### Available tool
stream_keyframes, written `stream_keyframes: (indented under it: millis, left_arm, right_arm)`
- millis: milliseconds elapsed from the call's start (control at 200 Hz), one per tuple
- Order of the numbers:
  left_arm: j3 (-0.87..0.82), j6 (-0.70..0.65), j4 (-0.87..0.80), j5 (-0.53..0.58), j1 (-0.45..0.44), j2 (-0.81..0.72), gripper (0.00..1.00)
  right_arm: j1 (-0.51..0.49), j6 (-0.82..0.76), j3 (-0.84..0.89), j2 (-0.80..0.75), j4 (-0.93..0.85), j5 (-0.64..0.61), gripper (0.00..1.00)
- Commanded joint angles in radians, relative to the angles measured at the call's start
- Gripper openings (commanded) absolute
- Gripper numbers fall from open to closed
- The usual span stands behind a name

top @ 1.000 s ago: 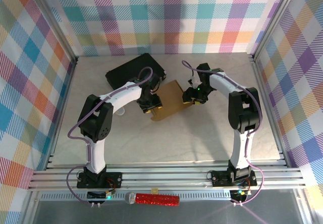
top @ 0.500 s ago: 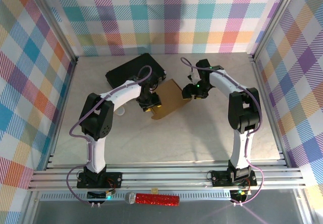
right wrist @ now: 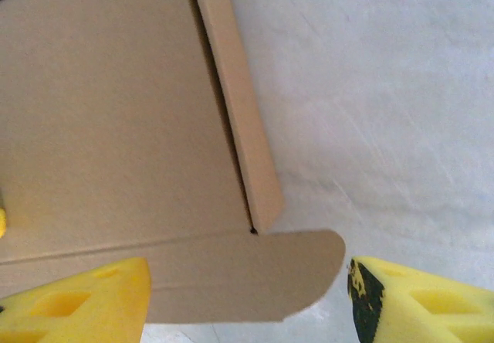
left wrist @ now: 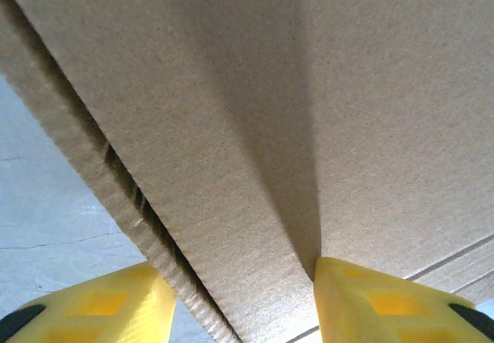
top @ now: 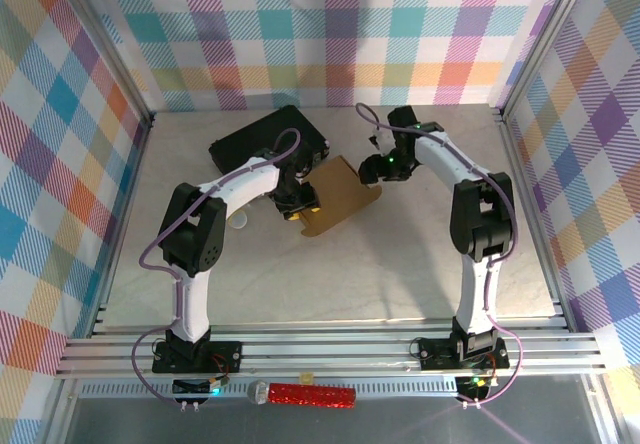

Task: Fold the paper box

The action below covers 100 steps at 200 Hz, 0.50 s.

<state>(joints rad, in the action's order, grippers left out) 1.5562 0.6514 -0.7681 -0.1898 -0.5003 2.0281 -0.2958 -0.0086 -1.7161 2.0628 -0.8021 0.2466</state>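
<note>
The paper box (top: 338, 196) is a brown cardboard sheet, partly folded, lying mid-table just in front of the black case. My left gripper (top: 299, 207) is at its left edge. In the left wrist view the layered cardboard (left wrist: 255, 127) runs between the yellow fingers (left wrist: 386, 300); that gripper (left wrist: 243, 312) is still part open, not yet shut on the box. My right gripper (top: 376, 170) hovers at the box's far right corner. It is open (right wrist: 247, 297), with a rounded flap (right wrist: 255, 277) lying between its fingers and a narrow raised side flap (right wrist: 243, 119) just beyond.
The black hard case (top: 265, 139) lies at the back left, touching the box's far corner. A small white object (top: 238, 222) sits beside the left arm. Bare table (right wrist: 386, 88) spreads to the right of the box. A red glittery cylinder (top: 310, 395) lies below the rail.
My right gripper has moved away from me along the box's right edge, toward its far corner. The left gripper and the box have stayed in place.
</note>
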Motion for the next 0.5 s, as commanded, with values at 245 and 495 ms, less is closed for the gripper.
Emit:
stream_keyframes:
  millis: [245,495]
  left_arm:
    - [0.019,-0.034,-0.032,0.017,0.031,0.036,0.48]
    - [0.024,-0.035,-0.03,0.005,0.035,0.053,0.48]
  right_arm:
    - [-0.008,-0.022,-0.031,0.086,-0.04,0.119,0.67]
    - [-0.008,-0.01,0.022,0.056,-0.037,0.145,0.67]
